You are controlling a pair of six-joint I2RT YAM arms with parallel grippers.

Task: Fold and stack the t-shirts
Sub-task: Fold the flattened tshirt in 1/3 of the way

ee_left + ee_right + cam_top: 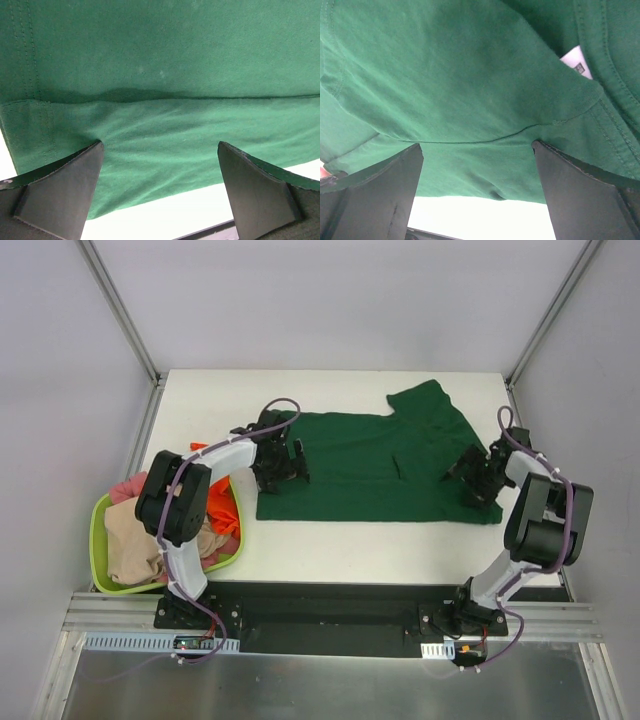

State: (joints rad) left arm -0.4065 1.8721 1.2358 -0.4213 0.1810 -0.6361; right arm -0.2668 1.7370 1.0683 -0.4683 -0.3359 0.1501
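White worktop [330, 550] carries the dark green t-shirt [370, 465], laid flat at its middle. Only the overhead view shows the lime basket [97, 540] at left, holding the other shirts [130, 540]. Over the tee's ends, the left hand [283, 465] and right hand [472, 478] are both wide open, gripping nothing. The white label [577, 61] shows in the right wrist view only.

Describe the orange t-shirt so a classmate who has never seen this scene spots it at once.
Start at the white table, then find the lime-green basket at its near left corner. The orange t-shirt lies against the basket's right side; its neighbours are a beige t-shirt and a pink t-shirt.
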